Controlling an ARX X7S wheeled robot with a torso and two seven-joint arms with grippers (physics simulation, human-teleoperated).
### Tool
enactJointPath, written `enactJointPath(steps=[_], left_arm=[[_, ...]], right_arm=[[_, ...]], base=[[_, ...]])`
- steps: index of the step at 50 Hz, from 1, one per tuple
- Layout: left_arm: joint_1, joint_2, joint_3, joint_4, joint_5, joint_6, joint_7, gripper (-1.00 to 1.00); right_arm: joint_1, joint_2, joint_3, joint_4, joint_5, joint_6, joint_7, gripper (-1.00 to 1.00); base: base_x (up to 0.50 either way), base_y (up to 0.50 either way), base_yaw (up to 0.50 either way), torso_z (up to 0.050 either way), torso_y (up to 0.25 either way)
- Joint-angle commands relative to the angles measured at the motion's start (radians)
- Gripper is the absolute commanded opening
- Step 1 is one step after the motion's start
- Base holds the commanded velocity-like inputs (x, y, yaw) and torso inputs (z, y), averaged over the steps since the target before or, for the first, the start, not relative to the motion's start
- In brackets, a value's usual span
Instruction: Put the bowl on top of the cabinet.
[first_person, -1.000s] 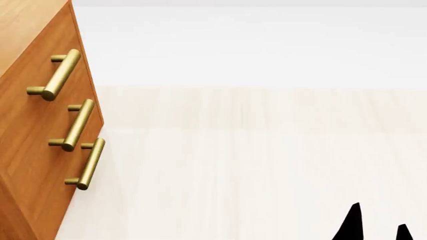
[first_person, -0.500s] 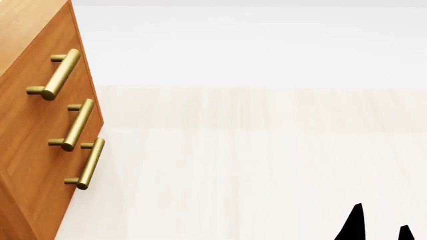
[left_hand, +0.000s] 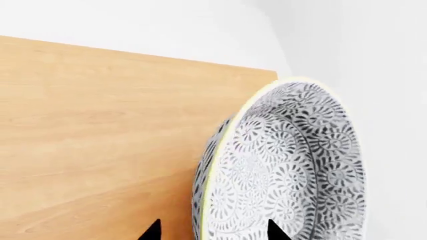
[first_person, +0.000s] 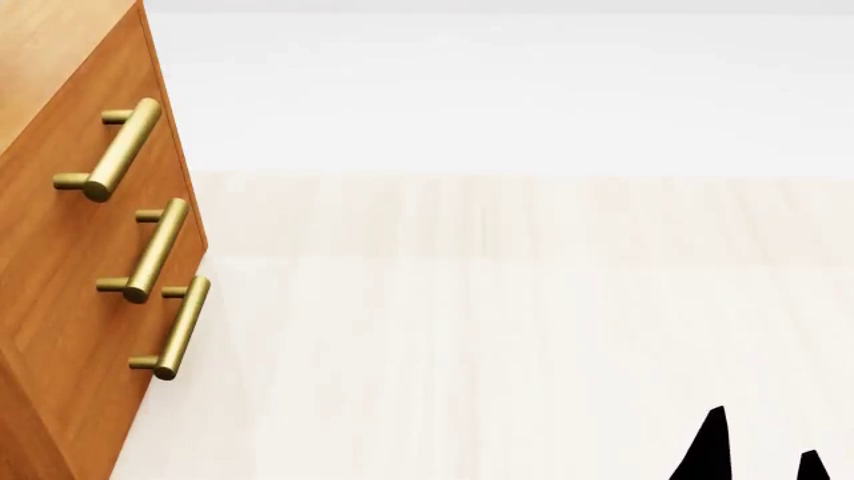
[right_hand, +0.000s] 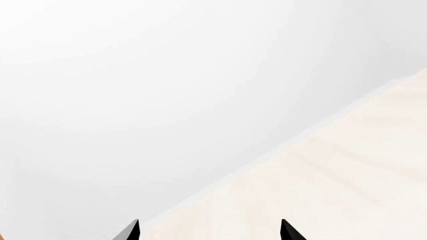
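The bowl (left_hand: 287, 165) is seen in the left wrist view, tilted on edge over the light wooden top of the cabinet (left_hand: 100, 145). The left tool (left_hand: 213, 231) is clamped across the bowl's rim, one fingertip on each side. The right tool (right_hand: 209, 230) is held apart over the pale floor (right_hand: 347, 170), nothing between its tips. Brass handles (first_person: 127, 150) are noted on the cabinet front.

cabinet (first_person: 67, 300) at far left | three brass handles (first_person: 158, 250) stacked | pale floor (first_person: 507, 340) | right claw (first_person: 754, 455) tips spread, low right
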Motion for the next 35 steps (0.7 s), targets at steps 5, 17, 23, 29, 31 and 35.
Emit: enactJointPath(steps=[5,17,23,29,31,35], left_arm=[[-0.004,-0.006,-0.007,0.009,0.034,0.005,-0.004,1.00],[-0.016,-0.016,-0.012,0.040,0.057,0.021,-0.018,1.00],[-0.026,-0.026,-0.015,0.061,0.066,0.030,-0.029,1.00],[-0.042,-0.039,-0.015,0.103,0.085,0.048,-0.039,1.00],[-0.049,-0.040,-0.009,0.113,0.095,0.047,-0.050,1.00],[-0.075,-0.037,0.003,0.129,0.122,0.046,-0.066,1.00]], right_arm=[[-0.001,-0.001,0.003,-0.002,-0.001,0.001,-0.001,1.00],[-0.006,-0.001,0.005,-0.008,-0.001,0.001,-0.002,1.00],[-0.010,0.000,0.006,-0.014,-0.002,-0.001,-0.002,1.00],[-0.015,0.001,0.007,-0.021,-0.004,-0.002,-0.003,1.00],[-0.014,-0.001,0.005,-0.020,-0.006,-0.001,-0.003,1.00],[-0.019,0.001,0.007,-0.027,-0.006,-0.003,-0.003,1.00]], base=[[0.00,0.00,0.00,0.000,0.000],[0.00,0.00,0.00,0.000,0.000],[0.00,0.00,0.00,0.000,0.000],[0.00,0.00,0.00,0.000,0.000],[0.00,0.00,0.00,0.000,0.000],[0.00,0.00,0.00,0.000,0.000]])
